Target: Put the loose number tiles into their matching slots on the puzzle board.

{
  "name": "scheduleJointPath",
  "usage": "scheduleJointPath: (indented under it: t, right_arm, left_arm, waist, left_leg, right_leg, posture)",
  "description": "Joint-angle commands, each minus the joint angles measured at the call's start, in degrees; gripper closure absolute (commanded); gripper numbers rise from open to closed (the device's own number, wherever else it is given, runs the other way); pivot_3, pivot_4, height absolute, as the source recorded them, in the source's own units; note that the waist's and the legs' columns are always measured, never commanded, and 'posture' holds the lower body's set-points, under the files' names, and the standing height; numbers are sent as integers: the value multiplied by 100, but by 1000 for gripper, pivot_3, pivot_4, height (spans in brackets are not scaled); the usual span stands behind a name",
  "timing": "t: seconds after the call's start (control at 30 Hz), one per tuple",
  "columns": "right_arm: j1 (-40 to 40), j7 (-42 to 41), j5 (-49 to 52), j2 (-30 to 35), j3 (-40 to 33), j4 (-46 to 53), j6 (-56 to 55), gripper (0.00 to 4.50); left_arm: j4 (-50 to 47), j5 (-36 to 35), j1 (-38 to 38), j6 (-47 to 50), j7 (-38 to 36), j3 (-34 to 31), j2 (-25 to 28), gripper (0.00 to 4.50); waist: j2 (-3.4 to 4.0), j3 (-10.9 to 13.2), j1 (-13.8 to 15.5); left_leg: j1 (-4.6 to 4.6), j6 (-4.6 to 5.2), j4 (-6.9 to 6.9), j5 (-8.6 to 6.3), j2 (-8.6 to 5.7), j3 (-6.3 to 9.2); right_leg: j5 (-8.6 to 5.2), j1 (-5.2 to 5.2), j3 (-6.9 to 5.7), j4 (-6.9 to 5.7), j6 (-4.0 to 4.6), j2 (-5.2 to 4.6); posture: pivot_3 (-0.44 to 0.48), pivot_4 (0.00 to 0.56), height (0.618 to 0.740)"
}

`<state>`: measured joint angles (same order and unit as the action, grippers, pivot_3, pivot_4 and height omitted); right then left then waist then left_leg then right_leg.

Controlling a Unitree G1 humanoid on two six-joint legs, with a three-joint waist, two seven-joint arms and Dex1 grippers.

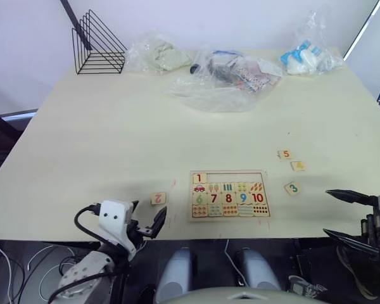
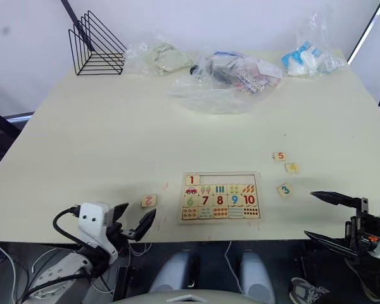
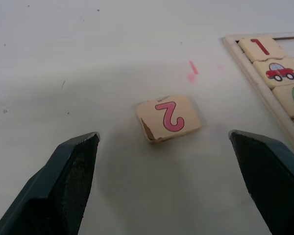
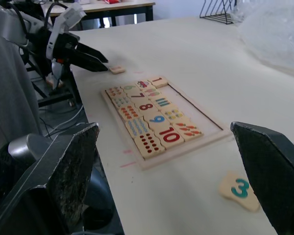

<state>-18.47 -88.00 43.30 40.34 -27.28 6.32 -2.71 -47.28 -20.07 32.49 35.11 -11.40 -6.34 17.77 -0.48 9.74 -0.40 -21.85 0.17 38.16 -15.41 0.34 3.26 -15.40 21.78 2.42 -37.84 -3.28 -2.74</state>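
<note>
Holding tile 1 (image 1: 199, 178), the puzzle board (image 1: 228, 215) leaves four slots (image 1: 239, 178) bare.

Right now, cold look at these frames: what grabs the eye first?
The puzzle board near the table's front edge, its top row bare except the 1 tile seated at its left end. Next, the loose tiles: the 2 tile left of the board, right ahead of the open left gripper, and the 3 tile, 4 tile and 5 tile scattered to the right, near the open right gripper.
</note>
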Motion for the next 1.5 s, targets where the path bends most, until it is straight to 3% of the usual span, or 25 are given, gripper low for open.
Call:
scheduleJointPath:
  t: [0.03, 0.23, 0.8, 0.93, 1.03, 1.1, 1.3, 1.5]
  right_arm:
    - [36, -28, 82, 1, -46, 141, 0, 0]
    - [69, -35, 54, -45, -14, 134, -27, 0]
    - [195, -24, 39, -29, -40, 105, -8, 0]
    - [237, -17, 26, -36, -24, 92, -15, 0]
    - [270, 12, 16, -46, -15, 100, -10, 0]
    - [275, 44, 15, -60, -13, 125, 1, 0]
    - [206, 125, 12, -103, 27, 230, 10, 0]
    - [209, 271, -8, -209, 174, 363, 23, 0]
  left_arm:
    - [-394, 365, -115, 100, 428, 322, -129, 12]
    - [-330, 571, -391, 353, 961, 596, -584, 12]
    - [-531, 924, -804, 1557, 1511, 797, -893, 12]
    - [-483, 940, -835, 1560, 1510, 788, -969, 781]
    - [-412, 959, -868, 1534, 1478, 790, -983, 2311]
    - [-359, 933, -878, 1509, 1453, 787, -1033, 2814]
    - [-196, 866, -987, 1388, 977, 576, -679, 2911]
    - [951, 126, -1905, 543, -1023, -408, 743, 2911]
  waist:
    - [0, 0, 0]
    - [0, 0, -4]
    - [3, -1, -13]
    - [3, -1, -12]
    - [3, -1, -5]
    - [3, -1, 1]
    - [6, -3, 6]
    - [10, -5, 16]
  left_leg:
    - [0, 0, 0, 0, 0, 0]
    - [0, 0, 0, 0, -1, -1]
    - [0, 0, 1, 0, -6, 0]
    - [0, 0, 1, 0, -7, 0]
    - [-1, 0, 1, 0, -7, 1]
    - [-1, 0, 2, 0, -7, 1]
    - [-1, 0, 2, 0, -8, 2]
    - [0, -1, 3, 0, -10, -2]
  right_leg:
    - [0, 0, 0, 0, 0, 0]
    - [1, 0, 1, 0, -2, 0]
    - [4, 0, 1, 0, -8, 0]
    - [4, 0, 1, 0, -8, 0]
    - [4, 0, 1, 0, -8, -1]
    - [4, -1, 1, 0, -8, -1]
    - [1, -1, -1, 0, -2, -1]
    - [-3, -1, -14, -4, 7, 2]
  posture:
    - [0, 150, 740]
    - [0, 150, 740]
    - [0, 150, 740]
    - [0, 150, 740]
    - [0, 150, 740]
    - [0, 150, 740]
    - [0, 150, 740]
    - [0, 150, 740]
